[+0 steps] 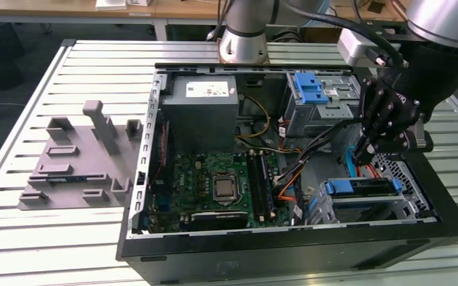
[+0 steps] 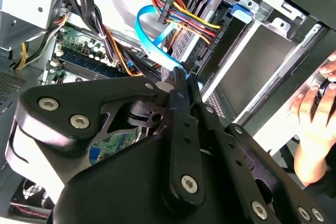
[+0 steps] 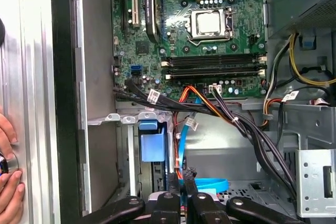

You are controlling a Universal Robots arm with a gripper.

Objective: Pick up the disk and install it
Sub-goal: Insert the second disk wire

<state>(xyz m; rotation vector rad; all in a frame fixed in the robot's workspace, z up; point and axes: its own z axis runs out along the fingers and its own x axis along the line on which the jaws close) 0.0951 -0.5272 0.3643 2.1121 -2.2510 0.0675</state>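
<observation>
Black end effector [image 3: 184, 182] — fingers together, holding the blue cable

The exterior view looks down from high up, at a slant, over the open black computer case [image 1: 293, 179] on the slatted metal table [image 1: 22, 238], taking in the whole chassis. The first wrist view hangs close inside the case, facing the green motherboard [image 3: 199, 30], which the exterior view shares [image 1: 213, 185]. The second wrist view sits right behind the black gripper linkage [image 2: 178, 145], seemingly aimed along it at a bundle of coloured cables [image 2: 184, 14].
</observation>
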